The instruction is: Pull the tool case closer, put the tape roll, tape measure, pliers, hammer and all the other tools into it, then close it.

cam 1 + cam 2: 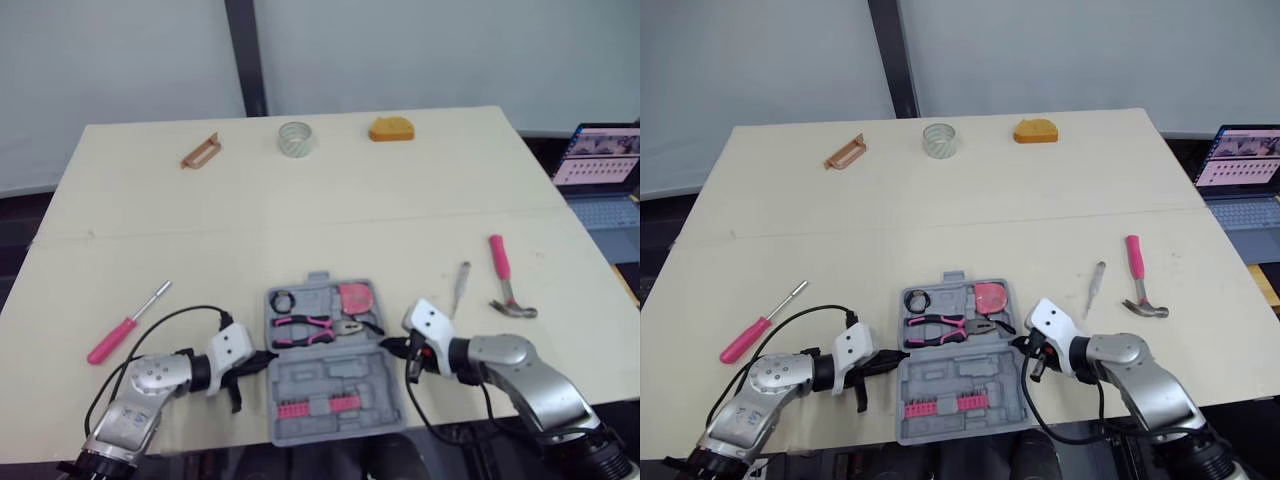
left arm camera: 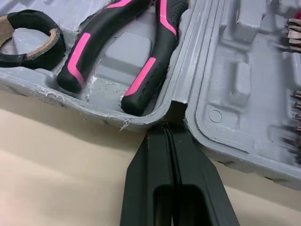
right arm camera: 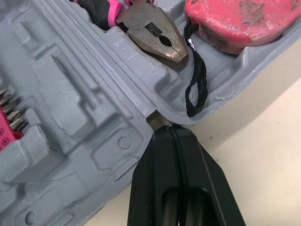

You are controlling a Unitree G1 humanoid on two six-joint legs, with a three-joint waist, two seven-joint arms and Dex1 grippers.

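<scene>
The grey tool case (image 1: 330,388) lies open at the table's front middle. In it are a black tape roll (image 1: 281,300), pink-handled pliers (image 1: 315,326), a pink tape measure (image 1: 354,296) and a row of pink bits (image 1: 318,406). My left gripper (image 1: 268,356) is shut, its tips (image 2: 165,127) at the hinge notch on the case's left side. My right gripper (image 1: 385,346) is shut too, tips (image 3: 168,127) at the hinge notch on the right side. A pink-handled hammer (image 1: 505,275) and a small screwdriver (image 1: 460,285) lie right of the case.
A pink screwdriver (image 1: 125,325) lies at the front left. At the far edge are a clear tape roll (image 1: 296,138), an orange object (image 1: 391,129) and a wooden piece (image 1: 200,152). A laptop (image 1: 600,160) stands off the table's right side.
</scene>
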